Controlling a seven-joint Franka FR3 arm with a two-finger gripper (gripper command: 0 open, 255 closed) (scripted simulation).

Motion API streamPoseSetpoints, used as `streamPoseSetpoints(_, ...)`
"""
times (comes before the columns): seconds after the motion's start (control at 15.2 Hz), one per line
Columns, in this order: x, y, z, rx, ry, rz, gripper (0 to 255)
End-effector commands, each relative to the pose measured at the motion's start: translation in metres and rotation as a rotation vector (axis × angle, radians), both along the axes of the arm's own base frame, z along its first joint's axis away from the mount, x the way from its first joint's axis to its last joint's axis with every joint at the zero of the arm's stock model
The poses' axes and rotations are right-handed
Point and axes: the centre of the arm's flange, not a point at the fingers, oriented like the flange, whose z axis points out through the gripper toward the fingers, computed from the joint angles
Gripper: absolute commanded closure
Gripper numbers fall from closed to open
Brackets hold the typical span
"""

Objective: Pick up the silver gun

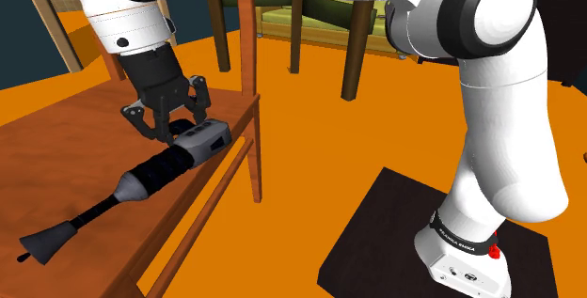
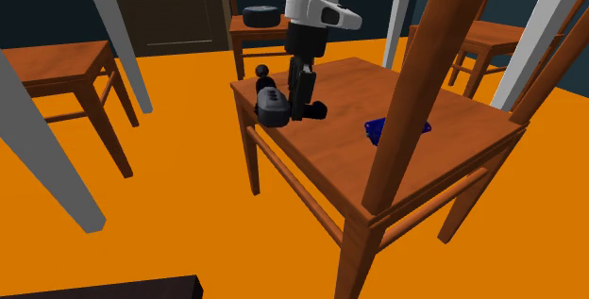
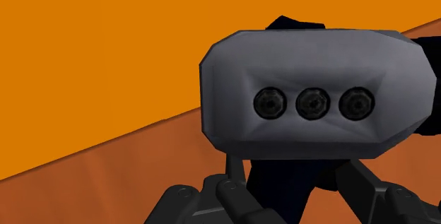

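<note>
The gun (image 1: 155, 171) is long and black with a grey block head, and it lies lengthwise on the brown wooden table (image 1: 56, 146), the head at the table's edge. My gripper (image 1: 179, 129) comes down from above and straddles the black body just behind the grey head. In the wrist view the grey head (image 3: 311, 95) shows three round holes, and the fingers (image 3: 230, 191) stand apart on both sides of the black body, so my gripper (image 3: 293, 191) is still open around it. In the second exterior view the gun (image 2: 272, 108) sits at the table's near-left edge beside my gripper (image 2: 304, 107). I cannot tell whether the gun is off the surface.
A small blue object (image 2: 376, 128) lies on the same table (image 2: 378, 170). Wooden chair legs (image 1: 246, 52) rise just behind the table edge. Orange floor (image 1: 320, 155) lies below. More wooden tables (image 2: 57, 66) stand around, and the black stand (image 1: 395, 230) holds the arm's base.
</note>
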Motion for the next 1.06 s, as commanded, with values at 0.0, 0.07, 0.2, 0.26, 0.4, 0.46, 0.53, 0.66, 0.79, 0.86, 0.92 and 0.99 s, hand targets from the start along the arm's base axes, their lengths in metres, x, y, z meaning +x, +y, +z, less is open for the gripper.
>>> streamPoseSetpoints(0.0, 0.0, 0.0, 0.008, 0.0, 0.0, 0.0, 255)
streamPoseSetpoints(0.07, 0.0, 0.0, 0.013, 0.0, 0.0, 0.0, 255)
streamPoseSetpoints(0.2, 0.0, 0.0, 0.023, 0.0, 0.0, 0.0, 255)
streamPoseSetpoints(0.26, 0.0, 0.0, 0.029, 0.0, 0.0, 0.0, 255)
streamPoseSetpoints(0.4, 0.0, 0.0, 0.039, 0.0, 0.0, 0.0, 255)
streamPoseSetpoints(0.46, 0.0, 0.0, 0.045, 0.0, 0.0, 0.0, 255)
streamPoseSetpoints(0.53, 0.0, 0.0, 0.05, 0.0, 0.0, 0.0, 255)
streamPoseSetpoints(0.66, 0.0, 0.0, 0.06, 0.0, 0.0, 0.0, 255)
streamPoseSetpoints(0.79, 0.0, 0.0, 0.071, 0.0, 0.0, 0.0, 255)
streamPoseSetpoints(0.86, 0.0, 0.0, 0.076, 0.0, 0.0, 0.0, 255)
streamPoseSetpoints(0.92, 0.0, 0.0, 0.077, 0.0, 0.0, 0.0, 255)
streamPoseSetpoints(0.99, 0.0, 0.0, 0.077, 0.0, 0.0, 0.0, 255)
